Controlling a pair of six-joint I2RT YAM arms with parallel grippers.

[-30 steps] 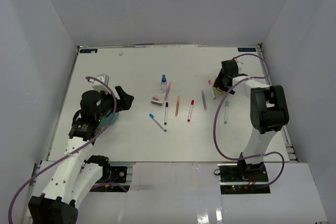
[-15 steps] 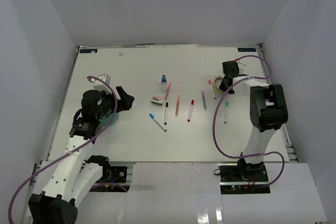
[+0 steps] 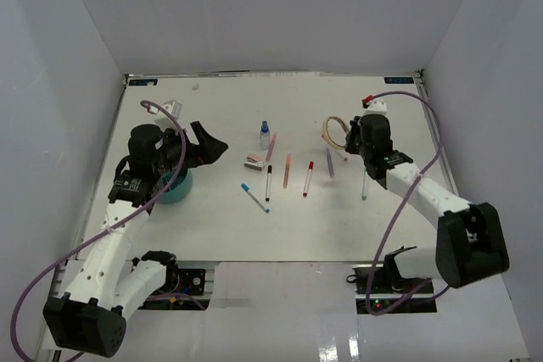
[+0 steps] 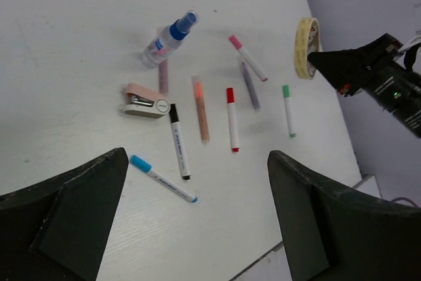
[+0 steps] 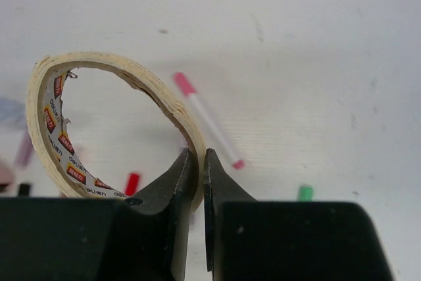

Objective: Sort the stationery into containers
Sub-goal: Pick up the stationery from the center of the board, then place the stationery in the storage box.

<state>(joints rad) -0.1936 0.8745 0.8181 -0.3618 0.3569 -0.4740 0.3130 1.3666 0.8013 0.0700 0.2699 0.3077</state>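
My left gripper (image 3: 210,142) hangs spread wide, the small round teal cup (image 3: 176,188) just behind and below it. My right gripper (image 5: 196,159) is clenched on a tan tape roll (image 5: 85,58), held upright above a pink-capped white pen (image 5: 207,122).

White table (image 3: 212,226) — pale grey walls (image 3: 254,6) on three sides.

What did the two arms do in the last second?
The right gripper closed on the tape roll, lifted it and carried it left. The left gripper, open, rose a little. Pens, bottle and stapler stayed put.
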